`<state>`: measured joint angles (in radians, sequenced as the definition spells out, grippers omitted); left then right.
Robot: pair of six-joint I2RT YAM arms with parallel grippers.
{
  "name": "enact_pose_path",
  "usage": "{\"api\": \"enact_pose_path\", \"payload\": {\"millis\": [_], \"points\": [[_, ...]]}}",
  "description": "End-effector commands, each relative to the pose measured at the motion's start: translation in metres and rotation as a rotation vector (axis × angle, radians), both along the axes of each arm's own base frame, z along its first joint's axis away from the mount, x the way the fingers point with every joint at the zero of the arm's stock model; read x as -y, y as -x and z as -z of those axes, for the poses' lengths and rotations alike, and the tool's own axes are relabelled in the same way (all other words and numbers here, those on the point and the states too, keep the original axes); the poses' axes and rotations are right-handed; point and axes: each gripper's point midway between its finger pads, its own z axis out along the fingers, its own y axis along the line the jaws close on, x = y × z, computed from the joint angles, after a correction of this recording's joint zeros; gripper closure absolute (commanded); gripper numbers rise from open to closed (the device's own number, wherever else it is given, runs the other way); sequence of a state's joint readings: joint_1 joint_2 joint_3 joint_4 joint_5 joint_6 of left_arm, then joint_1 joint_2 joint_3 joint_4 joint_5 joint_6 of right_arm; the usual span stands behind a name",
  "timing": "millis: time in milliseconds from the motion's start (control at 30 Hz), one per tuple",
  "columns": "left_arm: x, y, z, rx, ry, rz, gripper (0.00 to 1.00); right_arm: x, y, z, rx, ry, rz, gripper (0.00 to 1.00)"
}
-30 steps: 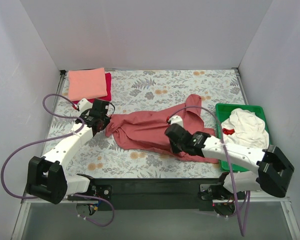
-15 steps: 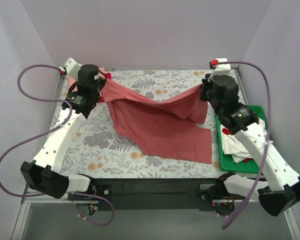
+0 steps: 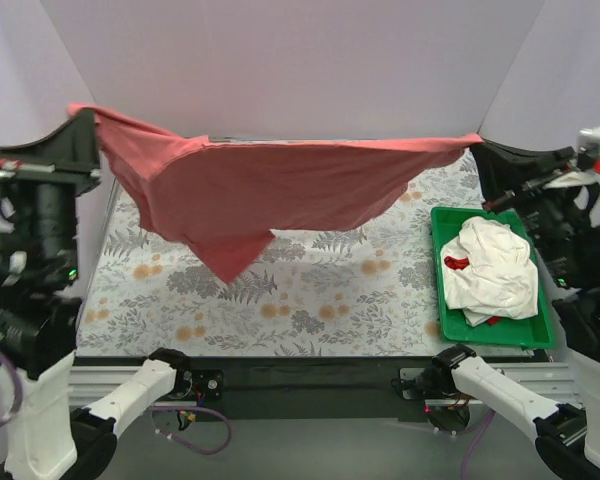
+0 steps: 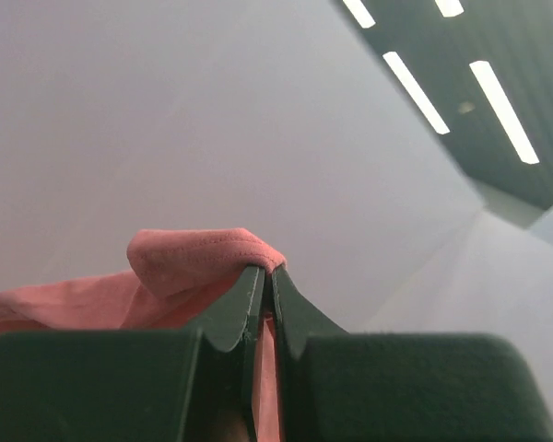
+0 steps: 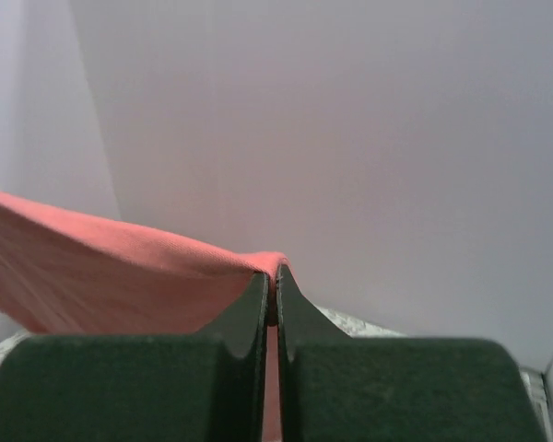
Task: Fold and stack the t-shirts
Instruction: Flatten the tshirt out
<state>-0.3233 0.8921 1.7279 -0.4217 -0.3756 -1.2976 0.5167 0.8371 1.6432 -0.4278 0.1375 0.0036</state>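
A dusty brick-red t-shirt [image 3: 270,185] hangs stretched in the air high over the table, held by two corners. My left gripper [image 3: 80,118] is shut on its left corner, seen in the left wrist view [image 4: 198,258]. My right gripper [image 3: 477,142] is shut on its right corner, seen in the right wrist view [image 5: 120,267]. The shirt sags to a point in the middle. A cream-white t-shirt [image 3: 495,270] lies crumpled in the green tray [image 3: 440,290], with a bit of crimson cloth [image 3: 456,263] under it. The salmon-pink shirt is hidden behind the raised one.
The table has a floral cloth [image 3: 320,290]. The green tray stands at the right side. White walls close in the back and both sides. Both arms are raised high at the far left and far right.
Both grippers have lifted the brick-red shirt off the table and pulled it apart, left up-left and right up-right. It now hangs taut in the air and hides the back left corner.
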Motion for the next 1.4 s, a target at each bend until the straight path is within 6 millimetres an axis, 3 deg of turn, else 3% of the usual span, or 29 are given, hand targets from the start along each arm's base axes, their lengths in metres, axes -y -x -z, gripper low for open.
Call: {"api": "enact_pose_path", "payload": {"millis": [0, 167, 267, 367, 500, 600, 633, 700, 733, 767, 833, 867, 900, 967, 1000, 1033, 1067, 1100, 1133, 1167, 1200, 1233, 1267, 1300, 1333, 1367], "points": [[0.000, 0.061, -0.046, 0.179, -0.061, 0.072, 1.00, -0.004, 0.054, -0.040, 0.156, 0.016, -0.155, 0.99], [-0.001, 0.129, -0.078, 0.345, -0.095, 0.153, 1.00, 0.001, 0.101, -0.065, 0.255, -0.003, -0.255, 0.99], [-0.004, 0.148, -0.090, 0.403, -0.098, 0.153, 1.00, 0.002, 0.112, -0.069, 0.259, -0.020, -0.281, 0.99], [-0.005, 0.147, -0.092, 0.410, -0.103, 0.133, 1.00, 0.001, 0.110, -0.069, 0.252, -0.025, -0.283, 0.99], [0.004, 0.123, -0.091, 0.384, -0.125, 0.137, 1.00, 0.001, 0.094, -0.065, 0.226, -0.019, -0.242, 0.99], [0.005, 0.078, -0.079, 0.314, -0.118, 0.085, 1.00, 0.000, 0.063, -0.055, 0.165, -0.015, -0.162, 0.99], [0.009, 0.045, -0.065, 0.249, -0.118, 0.062, 1.00, 0.006, 0.036, -0.045, 0.119, -0.005, -0.062, 0.99], [0.004, 0.010, -0.048, 0.181, -0.115, -0.009, 1.00, 0.014, 0.006, -0.031, 0.058, 0.001, 0.056, 0.99], [0.003, -0.008, -0.040, 0.158, -0.108, -0.038, 1.00, 0.013, -0.020, -0.016, 0.005, 0.024, 0.118, 0.99], [0.008, -0.048, -0.011, 0.066, -0.119, -0.061, 1.00, 0.024, -0.045, 0.008, -0.066, 0.036, 0.243, 0.99], [0.001, -0.091, 0.023, -0.028, -0.119, -0.156, 1.00, 0.032, -0.086, 0.040, -0.145, 0.074, 0.405, 0.99], [0.007, -0.139, 0.072, -0.158, -0.157, -0.186, 1.00, 0.029, -0.106, 0.071, -0.202, 0.122, 0.447, 0.99], [0.010, -0.160, 0.095, -0.215, -0.174, -0.199, 1.00, 0.028, -0.120, 0.082, -0.217, 0.133, 0.481, 0.99], [0.025, -0.205, 0.149, -0.339, -0.236, -0.182, 1.00, 0.029, -0.159, 0.127, -0.312, 0.184, 0.510, 0.99], [0.039, -0.246, 0.211, -0.471, -0.286, -0.158, 1.00, 0.028, -0.174, 0.158, -0.374, 0.205, 0.498, 0.99], [0.046, -0.263, 0.241, -0.531, -0.302, -0.138, 0.99, 0.027, -0.189, 0.177, -0.416, 0.179, 0.478, 0.99], [0.055, -0.278, 0.271, -0.585, -0.328, -0.102, 0.87, 0.028, -0.213, 0.213, -0.489, 0.208, 0.430, 0.99], [0.064, -0.305, 0.332, -0.702, -0.366, -0.084, 0.79, 0.026, -0.225, 0.243, -0.548, 0.200, 0.400, 0.99], [0.070, -0.315, 0.357, -0.749, -0.388, -0.068, 0.68, 0.022, -0.246, 0.281, -0.630, 0.218, 0.371, 0.98], [0.069, -0.326, 0.383, -0.803, -0.401, -0.079, 0.57, 0.020, -0.256, 0.302, -0.681, 0.219, 0.317, 0.95], [0.072, -0.333, 0.399, -0.841, -0.403, -0.079, 0.36, 0.017, -0.265, 0.318, -0.717, 0.228, 0.292, 0.78], [0.075, -0.343, 0.425, -0.917, -0.423, -0.071, 0.26, 0.014, -0.282, 0.343, -0.771, 0.251, 0.276, 0.66], [0.076, -0.346, 0.430, -0.938, -0.428, -0.071, 0.17, 0.018, -0.286, 0.355, -0.820, 0.264, 0.281, 0.54], [0.078, -0.347, 0.435, -0.957, -0.432, -0.058, 0.16, 0.018, -0.290, 0.363, -0.847, 0.277, 0.281, 0.33], [0.081, -0.349, 0.436, -0.957, -0.437, -0.044, 0.15, 0.018, -0.297, 0.369, -0.869, 0.285, 0.282, 0.22], [0.083, -0.346, 0.434, -0.952, -0.433, -0.030, 0.15, 0.018, -0.295, 0.375, -0.893, 0.295, 0.278, 0.18]]}}
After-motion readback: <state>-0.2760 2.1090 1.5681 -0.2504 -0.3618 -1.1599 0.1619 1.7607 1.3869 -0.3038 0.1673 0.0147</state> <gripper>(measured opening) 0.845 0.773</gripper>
